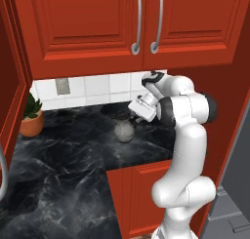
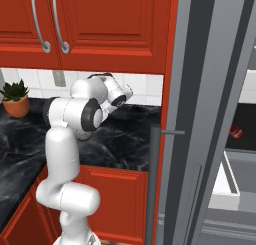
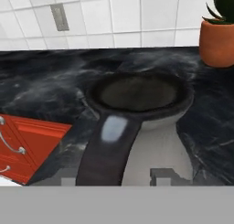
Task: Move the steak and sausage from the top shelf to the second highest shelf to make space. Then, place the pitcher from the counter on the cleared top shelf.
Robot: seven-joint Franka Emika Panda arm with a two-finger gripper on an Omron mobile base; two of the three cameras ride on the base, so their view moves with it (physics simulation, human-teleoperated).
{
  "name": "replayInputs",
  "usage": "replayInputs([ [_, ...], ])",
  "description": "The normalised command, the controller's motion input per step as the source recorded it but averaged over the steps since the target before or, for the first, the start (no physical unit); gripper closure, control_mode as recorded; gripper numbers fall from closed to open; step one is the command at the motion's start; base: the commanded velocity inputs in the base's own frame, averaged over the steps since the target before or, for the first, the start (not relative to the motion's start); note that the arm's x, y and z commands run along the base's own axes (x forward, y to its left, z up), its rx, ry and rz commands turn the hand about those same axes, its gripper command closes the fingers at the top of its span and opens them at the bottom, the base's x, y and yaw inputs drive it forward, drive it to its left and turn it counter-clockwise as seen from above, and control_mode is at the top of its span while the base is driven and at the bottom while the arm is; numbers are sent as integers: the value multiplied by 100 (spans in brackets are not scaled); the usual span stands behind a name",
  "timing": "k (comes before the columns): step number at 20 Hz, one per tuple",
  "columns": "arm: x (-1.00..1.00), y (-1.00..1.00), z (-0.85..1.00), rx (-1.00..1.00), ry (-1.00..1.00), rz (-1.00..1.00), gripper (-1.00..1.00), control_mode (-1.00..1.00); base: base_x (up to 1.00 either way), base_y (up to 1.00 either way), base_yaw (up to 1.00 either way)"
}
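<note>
Standing on the counter [image 1: 73, 150], about midway between its back and front edges, the pitcher [image 1: 124, 130], just below and in front of the gripper [image 1: 131, 114]. Far to the left on the same counter, against the side wall, a plant pot [image 1: 31, 122]. Behind both, a tiled wall [image 1: 97, 89] with an outlet plate [image 1: 62, 86]. Above the wall, upper cabinet doors [image 1: 88, 23]. Under the counter edge, lower cabinet doors [image 1: 141, 194]. To the right of the counter, a tall panel [image 2: 200, 114].

Pitcher [image 3: 151, 127] base cut off; tool [image 3: 114, 178] jaws unclear.
</note>
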Motion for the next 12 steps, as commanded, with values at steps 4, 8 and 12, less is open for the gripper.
replayInputs([
  [4, -21, 8, -15, -1, 0, 0, 100, -100, 0, 0, 0],
  [8, -76, 39, -45, -4, 0, -4, 100, -100, 0, 0, 0],
  [12, -99, 47, -3, 0, 0, -9, 100, -100, 0, 0, 0],
])
